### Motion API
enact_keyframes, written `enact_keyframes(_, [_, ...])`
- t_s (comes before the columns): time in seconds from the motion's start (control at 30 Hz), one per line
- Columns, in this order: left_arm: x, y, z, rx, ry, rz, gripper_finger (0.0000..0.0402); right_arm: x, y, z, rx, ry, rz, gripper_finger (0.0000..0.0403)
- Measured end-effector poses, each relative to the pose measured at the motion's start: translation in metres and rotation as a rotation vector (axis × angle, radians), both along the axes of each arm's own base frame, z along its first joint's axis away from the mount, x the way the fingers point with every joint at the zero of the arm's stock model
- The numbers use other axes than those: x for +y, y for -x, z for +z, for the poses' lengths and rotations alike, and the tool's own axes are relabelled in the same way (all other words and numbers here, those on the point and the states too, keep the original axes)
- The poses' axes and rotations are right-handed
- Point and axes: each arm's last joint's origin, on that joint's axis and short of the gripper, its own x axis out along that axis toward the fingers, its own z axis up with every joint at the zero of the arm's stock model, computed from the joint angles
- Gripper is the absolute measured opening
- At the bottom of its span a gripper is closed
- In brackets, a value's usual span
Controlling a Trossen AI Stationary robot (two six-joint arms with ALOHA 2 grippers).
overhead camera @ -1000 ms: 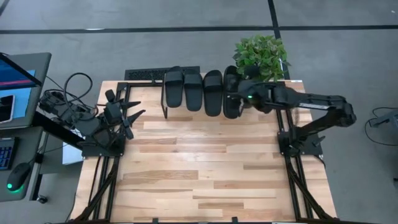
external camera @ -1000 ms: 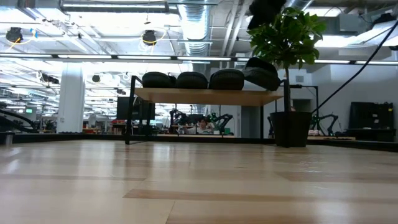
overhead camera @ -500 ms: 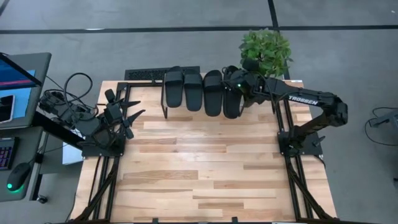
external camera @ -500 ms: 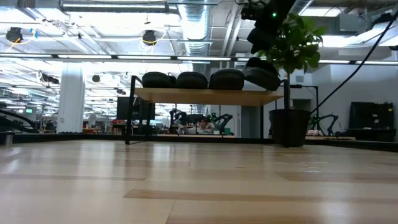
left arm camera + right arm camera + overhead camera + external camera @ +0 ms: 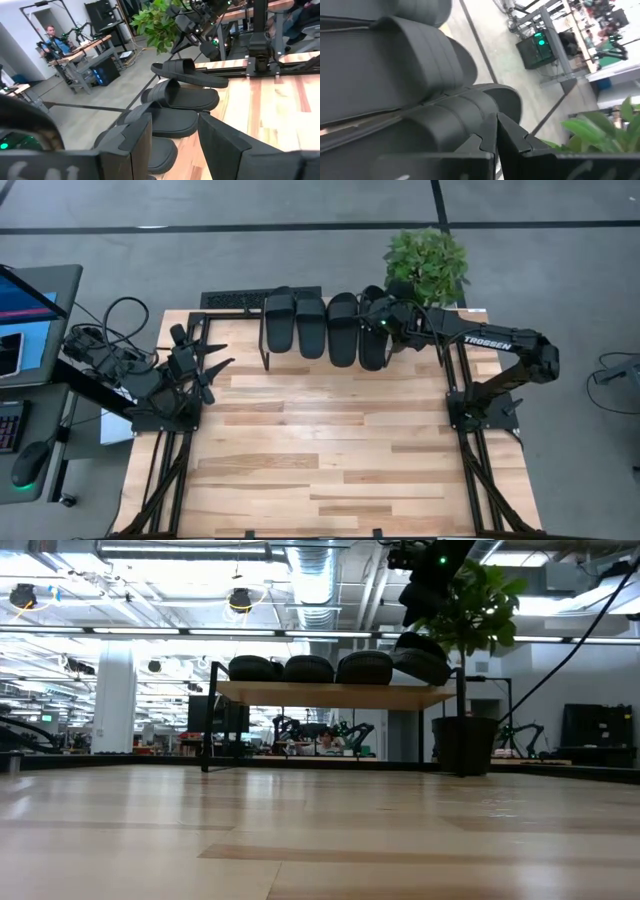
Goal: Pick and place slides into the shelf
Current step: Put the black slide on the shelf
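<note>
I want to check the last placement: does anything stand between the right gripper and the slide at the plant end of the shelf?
Nothing visible does. The right gripper, shut, hovers directly over that tilted slide, which lies on the shelf leaning on its neighbour.

Four matte black slides side by side on the low light-wood shelf at table's far edge; rightmost slide tilted, overlapping its neighbour.
</note>
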Motion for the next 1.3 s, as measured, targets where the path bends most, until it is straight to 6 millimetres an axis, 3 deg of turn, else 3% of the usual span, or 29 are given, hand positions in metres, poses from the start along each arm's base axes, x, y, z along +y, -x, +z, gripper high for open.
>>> enact_keyframes(0.33, [0.0,0.0,0.0,-0.008,0.015,0.001,0.0149,0.001,0.002,-0.003,-0.002,-0.043,-0.012,0.0])
enact_keyframes(0.8, [-0.001,0.0,0.0,-0.016,0.045,-0.019,0.0149,-0.005,-0.022,-0.034,0.084,-0.086,-0.018,0.0])
enact_keyframes(1.3, [-0.001,0.0,-0.001,-0.015,0.066,-0.04,0.0149,-0.008,-0.021,-0.035,0.065,-0.154,0.011,0.0])
